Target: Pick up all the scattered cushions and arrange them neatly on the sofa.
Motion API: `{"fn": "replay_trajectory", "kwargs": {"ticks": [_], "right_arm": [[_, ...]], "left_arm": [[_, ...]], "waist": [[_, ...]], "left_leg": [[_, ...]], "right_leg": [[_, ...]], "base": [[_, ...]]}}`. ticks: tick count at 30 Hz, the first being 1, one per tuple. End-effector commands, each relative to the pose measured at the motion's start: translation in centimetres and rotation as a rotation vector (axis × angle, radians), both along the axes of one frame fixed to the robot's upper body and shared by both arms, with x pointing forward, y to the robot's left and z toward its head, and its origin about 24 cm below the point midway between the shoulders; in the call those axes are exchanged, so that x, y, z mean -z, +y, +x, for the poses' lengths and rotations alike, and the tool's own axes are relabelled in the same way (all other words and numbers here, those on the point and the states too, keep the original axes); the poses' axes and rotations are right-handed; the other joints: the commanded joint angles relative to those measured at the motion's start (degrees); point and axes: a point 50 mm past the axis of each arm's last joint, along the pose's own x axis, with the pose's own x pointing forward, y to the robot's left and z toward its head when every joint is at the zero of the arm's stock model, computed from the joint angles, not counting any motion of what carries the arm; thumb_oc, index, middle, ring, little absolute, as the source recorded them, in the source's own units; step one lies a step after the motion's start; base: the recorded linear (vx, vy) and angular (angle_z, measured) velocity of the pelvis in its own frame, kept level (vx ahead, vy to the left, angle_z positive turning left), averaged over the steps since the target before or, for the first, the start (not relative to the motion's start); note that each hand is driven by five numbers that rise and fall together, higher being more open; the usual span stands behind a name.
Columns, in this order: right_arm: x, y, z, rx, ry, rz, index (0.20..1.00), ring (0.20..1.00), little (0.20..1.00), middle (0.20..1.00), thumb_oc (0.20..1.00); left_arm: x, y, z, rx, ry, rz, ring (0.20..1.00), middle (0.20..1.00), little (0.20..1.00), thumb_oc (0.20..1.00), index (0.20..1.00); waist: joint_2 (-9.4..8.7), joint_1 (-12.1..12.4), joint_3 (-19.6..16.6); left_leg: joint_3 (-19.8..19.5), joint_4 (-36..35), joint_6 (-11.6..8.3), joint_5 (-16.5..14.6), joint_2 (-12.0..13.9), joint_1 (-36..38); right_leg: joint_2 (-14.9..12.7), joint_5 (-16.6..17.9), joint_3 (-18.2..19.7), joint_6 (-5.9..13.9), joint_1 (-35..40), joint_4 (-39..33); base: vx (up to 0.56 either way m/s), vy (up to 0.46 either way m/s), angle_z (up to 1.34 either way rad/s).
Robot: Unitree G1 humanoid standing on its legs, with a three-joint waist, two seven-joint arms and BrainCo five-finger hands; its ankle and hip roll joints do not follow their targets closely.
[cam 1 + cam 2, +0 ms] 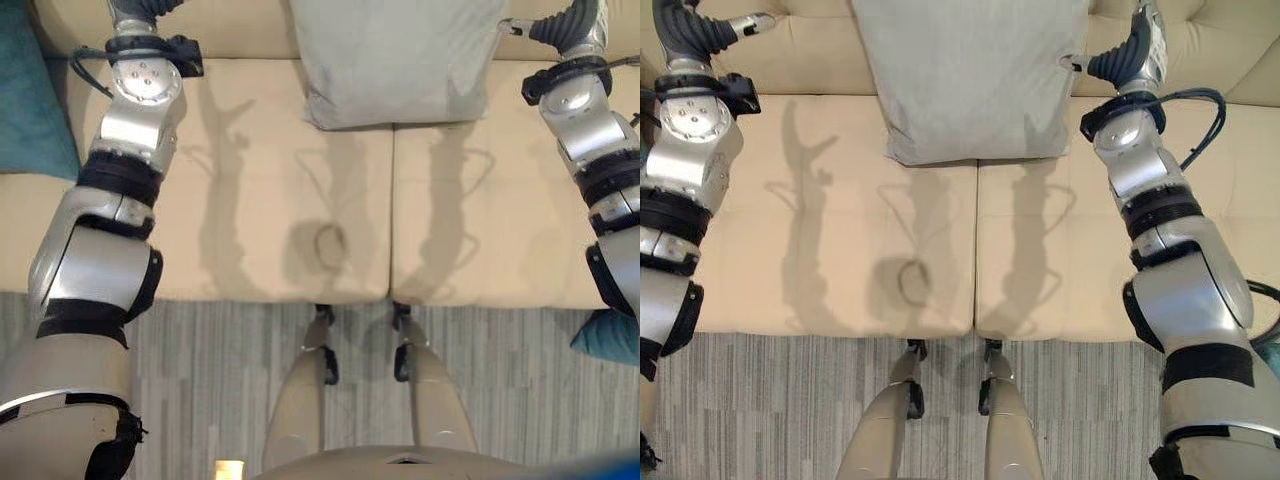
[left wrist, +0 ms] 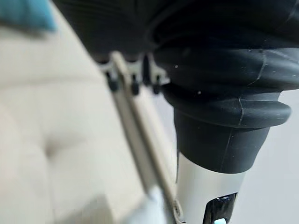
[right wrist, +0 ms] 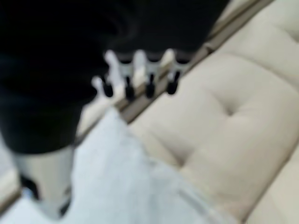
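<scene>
A grey cushion (image 1: 970, 70) leans upright against the backrest at the middle of the beige sofa (image 1: 250, 190). At the sofa's left end lies a teal cushion (image 1: 30, 100). Another teal cushion (image 1: 608, 337) lies on the floor by the sofa's front right. My right hand (image 1: 1085, 63) is at the grey cushion's right edge, its fingers (image 3: 140, 65) straight over the backrest and the cushion's cloth (image 3: 131, 177) beside its thumb. My left hand (image 1: 745, 24) is up by the backrest, well left of the grey cushion, with straight fingers (image 2: 131, 74) holding nothing.
The two seat pads to either side of the seam (image 1: 976, 250) are bare below the grey cushion. A grey striped carpet (image 1: 220, 380) runs along the sofa's front edge.
</scene>
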Motion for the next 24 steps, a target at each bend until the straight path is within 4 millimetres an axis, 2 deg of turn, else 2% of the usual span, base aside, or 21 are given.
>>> {"fn": "replay_trajectory", "kwargs": {"ticks": [1,3,5,10,11,13,14,15,16,17,19,20,21,22,23,24], "right_arm": [[1.0,-2.3,-1.5,-0.003,-0.014,-0.063,1.0,1.0,1.0,1.0,1.0],[5.1,-3.0,-2.5,-0.031,0.064,-0.049,1.0,1.0,1.0,1.0,1.0],[8.7,-3.8,-3.6,-0.034,0.149,-0.023,1.0,1.0,1.0,1.0,1.0],[18.4,-5.1,-7.8,-0.059,0.46,-0.05,1.0,1.0,1.0,1.0,1.0],[21.2,-4.8,-9.0,-0.074,0.541,0.004,1.0,1.0,1.0,1.0,1.0],[24.2,-5.5,-10.6,-0.056,0.674,-0.007,1.0,1.0,1.0,1.0,1.0],[24.3,-5.5,-10.7,-0.056,0.675,-0.008,1.0,1.0,1.0,1.0,1.0],[26.7,-4.9,-11.9,-0.07,0.757,0.024,1.0,1.0,1.0,1.0,1.0],[28.2,-4.9,-12.8,-0.072,0.827,0.011,1.0,1.0,1.0,1.0,1.0],[31.3,-4.7,-14.9,-0.071,0.972,-0.027,1.0,1.0,1.0,1.0,1.0],[34.4,-4.2,-17.3,-0.083,1.116,-0.034,1.0,1.0,1.0,1.0,1.0],[34.4,-4.2,-17.3,-0.083,1.117,-0.035,1.0,1.0,1.0,1.0,1.0],[35.5,-3.9,-18.3,-0.084,1.168,-0.032,1.0,1.0,1.0,1.0,1.0],[36.7,-3.7,-19.4,-0.084,1.229,-0.023,1.0,1.0,1.0,1.0,1.0],[38.6,-3.4,-21.7,-0.074,1.332,-0.005,1.0,1.0,1.0,1.0,1.0],[39.4,-3.3,-22.7,-0.061,1.372,0.008,1.0,1.0,1.0,1.0,1.0]], "left_arm": [[0.9,1.7,-1.7,-0.004,-0.066,0.008,1.0,1.0,1.0,1.0,1.0],[5.2,1.7,-2.5,0.032,0.009,-0.029,1.0,1.0,1.0,1.0,1.0],[8.7,1.8,-3.4,0.039,0.079,-0.06,1.0,1.0,1.0,1.0,1.0],[18.6,2.5,-6.9,0.04,0.378,-0.067,1.0,1.0,1.0,1.0,1.0],[22.1,2.2,-8.0,0.04,0.5,-0.105,1.0,1.0,1.0,1.0,1.0],[25.1,3.0,-9.7,0.017,0.621,-0.092,1.0,1.0,1.0,1.0,1.0],[25.2,3.0,-9.8,0.017,0.623,-0.092,1.0,1.0,1.0,1.0,1.0],[28.4,2.8,-11.4,0.003,0.736,-0.168,1.0,1.0,1.0,1.0,1.0],[29.8,3.1,-12.4,-0.007,0.801,-0.146,1.0,1.0,1.0,1.0,1.0],[33.6,2.7,-15.0,-0.012,0.983,-0.148,1.0,1.0,1.0,1.0,1.0],[37.3,2.4,-17.9,-0.027,1.183,-0.112,1.0,1.0,1.0,1.0,1.0],[37.3,2.4,-17.9,-0.027,1.183,-0.112,1.0,1.0,1.0,1.0,1.0],[38.6,2.1,-19.2,-0.035,1.25,-0.154,1.0,1.0,1.0,1.0,1.0],[40.0,1.8,-20.7,-0.043,1.324,-0.169,1.0,1.0,1.0,1.0,1.0],[42.2,1.4,-23.7,-0.05,1.49,-0.156,1.0,1.0,1.0,1.0,1.0],[42.8,1.1,-24.6,-0.051,1.535,-0.163,1.0,1.0,1.0,1.0,1.0]], "waist": [[-2.39,0.0,-0.2],[-2.84,-0.3,-0.2],[-3.11,-0.4,-0.2],[-3.46,-0.9,-1.3],[-3.45,-1.1,-1.8],[-3.37,-1.2,-3.1],[-3.36,-1.2,-3.0],[-3.45,-1.3,-3.3],[-3.4,-1.4,-4.0],[-3.3,-1.4,-4.9],[-3.33,-1.4,-5.9],[-3.32,-1.4,-5.9],[-3.37,-1.3,-6.2],[-3.39,-1.3,-6.6],[-3.54,-1.3,-7.2],[-3.65,-1.3,-7.5]], "left_leg": [[-0.4,1.8,-5.3,-4.9,0.2,7.0],[-0.4,2.4,-5.17,-6.1,0.3,10.2],[-0.1,2.9,-5.12,-7.0,0.4,13.3],[0.1,2.4,-5.04,-7.5,0.9,20.3],[0.2,1.8,-5.09,-7.4,1.0,22.0],[0.3,1.4,-5.13,-7.4,1.2,23.9],[0.3,1.3,-5.14,-7.4,1.2,24.0],[0.3,1.0,-5.2,-7.4,1.4,25.5],[0.3,0.7,-5.19,-7.3,1.6,26.0],[0.3,0.3,-5.33,-7.3,1.9,27.9],[0.4,0.1,-5.4,-7.5,2.2,29.3],[0.4,0.1,-5.41,-7.5,2.2,29.5],[0.5,0.1,-5.45,-7.6,2.3,30.1],[0.5,0.2,-5.46,-7.8,2.5,30.7],[0.6,0.3,-5.63,-7.8,2.9,31.8],[0.6,0.4,-5.73,-7.8,3.1,32.3]], "right_leg": [[-1.6,4.3,-0.2,3.95,6.7,-6.3],[-1.5,3.2,-0.5,3.75,9.9,-5.4],[-1.7,2.0,-0.8,3.62,12.8,-4.8],[-1.3,-0.5,-1.4,3.4,18.7,-3.4],[-1.1,-0.9,-1.6,3.35,20.3,-3.5],[-0.7,-1.4,-1.7,3.25,22.1,-3.7],[-0.7,-1.4,-1.7,3.25,22.3,-3.7],[-0.5,-1.6,-1.8,3.17,23.7,-3.8],[-0.3,-1.8,-1.7,3.09,24.4,-4.0],[0.1,-2.1,-1.9,2.98,26.2,-4.4],[0.6,-2.4,-1.8,2.94,27.9,-5.1],[0.6,-2.4,-1.8,2.94,28.1,-5.1],[0.8,-2.5,-1.8,2.91,28.9,-5.5],[1.0,-2.6,-1.7,2.87,29.5,-5.7],[1.5,-3.1,-1.7,2.63,31.1,-6.0],[1.7,-3.4,-1.8,2.46,31.7,-6.1]], "base": [[0.05,-0.017,0.05],[0.07,-0.009,0.04],[0.07,-0.008,0.05],[0.06,-0.039,-0.02],[0.04,-0.059,-0.08],[0.04,-0.044,-0.03],[0.01,-0.051,0.03],[0.0,-0.05,-0.02],[0.01,-0.088,-0.03],[0.0,-0.084,-0.04],[0.01,-0.067,-0.02],[0.01,-0.043,0.0],[-0.01,-0.045,-0.01],[-0.02,-0.099,-0.03],[-0.01,-0.103,-0.04],[-0.01,-0.113,0.01]]}}
